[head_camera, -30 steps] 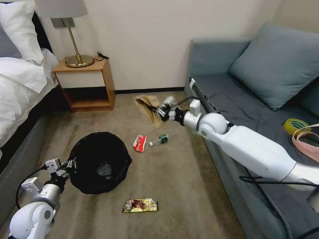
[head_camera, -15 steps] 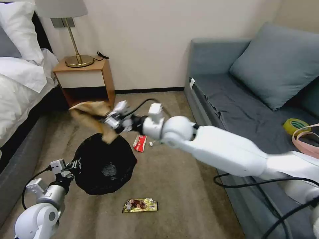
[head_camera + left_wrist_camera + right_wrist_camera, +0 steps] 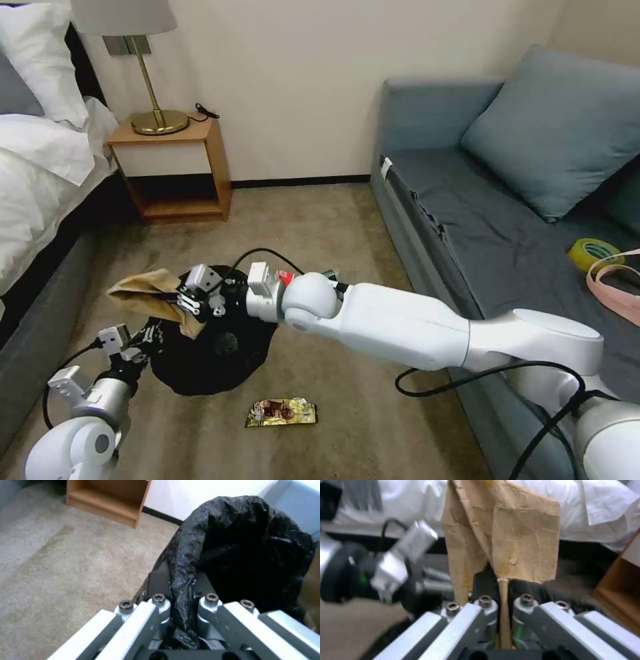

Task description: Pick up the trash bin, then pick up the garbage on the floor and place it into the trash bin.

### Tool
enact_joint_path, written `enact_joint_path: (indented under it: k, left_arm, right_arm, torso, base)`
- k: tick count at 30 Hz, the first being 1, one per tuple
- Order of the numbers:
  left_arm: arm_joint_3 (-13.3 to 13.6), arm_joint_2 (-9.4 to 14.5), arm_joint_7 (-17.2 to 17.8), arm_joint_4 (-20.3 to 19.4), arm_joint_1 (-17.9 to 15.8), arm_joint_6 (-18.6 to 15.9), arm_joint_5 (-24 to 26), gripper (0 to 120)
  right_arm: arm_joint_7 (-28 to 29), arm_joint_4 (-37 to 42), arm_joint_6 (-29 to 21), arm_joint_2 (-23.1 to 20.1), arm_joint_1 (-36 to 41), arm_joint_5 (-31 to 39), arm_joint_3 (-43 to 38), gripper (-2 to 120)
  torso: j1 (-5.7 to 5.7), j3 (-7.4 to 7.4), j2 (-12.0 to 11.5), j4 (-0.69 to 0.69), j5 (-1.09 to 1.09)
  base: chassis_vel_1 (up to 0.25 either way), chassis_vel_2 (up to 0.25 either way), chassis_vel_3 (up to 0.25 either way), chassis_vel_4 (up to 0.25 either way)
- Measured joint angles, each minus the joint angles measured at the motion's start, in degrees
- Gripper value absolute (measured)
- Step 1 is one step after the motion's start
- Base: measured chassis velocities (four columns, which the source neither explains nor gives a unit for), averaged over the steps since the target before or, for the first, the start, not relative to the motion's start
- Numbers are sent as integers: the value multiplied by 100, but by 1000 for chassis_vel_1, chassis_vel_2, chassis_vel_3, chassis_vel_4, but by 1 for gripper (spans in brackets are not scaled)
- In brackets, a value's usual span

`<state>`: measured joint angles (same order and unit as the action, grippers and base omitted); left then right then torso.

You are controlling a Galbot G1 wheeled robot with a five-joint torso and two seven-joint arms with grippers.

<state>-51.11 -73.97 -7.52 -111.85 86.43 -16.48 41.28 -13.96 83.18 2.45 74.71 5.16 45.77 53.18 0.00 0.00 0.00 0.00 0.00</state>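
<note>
The trash bin (image 3: 207,360) with its crinkly black bag is held low over the carpet by my left gripper (image 3: 143,337), shut on the bag-covered rim (image 3: 181,585). My right gripper (image 3: 183,303) is shut on a crumpled brown paper bag (image 3: 143,290), which hangs over the bin's far-left rim. Up close, the paper bag (image 3: 506,537) rises out of the shut fingers. A gold-brown snack wrapper (image 3: 280,412) lies on the carpet in front of the bin. A bit of the red-and-white packet (image 3: 285,275) and the bottle's green label (image 3: 328,274) peek out behind my right arm.
A wooden nightstand (image 3: 177,170) with a brass lamp (image 3: 157,120) stands at the back wall. The bed (image 3: 40,173) runs along the left. A grey sofa (image 3: 507,220) lines the right, with a yellow tape roll (image 3: 592,252) on its seat. Open carpet lies between them.
My right arm swung left and downward with the brown paper bag, from near the sofa to above the bin. The bin has shifted slightly in my left gripper.
</note>
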Motion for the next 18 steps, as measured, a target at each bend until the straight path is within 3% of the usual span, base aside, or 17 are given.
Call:
enact_joint_path:
  k: [18]
  left_arm:
    - [-205, 262, -12, 114, -88, -92, 339, 4]
  right_arm:
    - [17, -195, 113, -55, 51, -468, 91, 72]
  torso:
    - [0, 0, 0, 0, 0]
  base:
    - [0, 0, 0, 0]
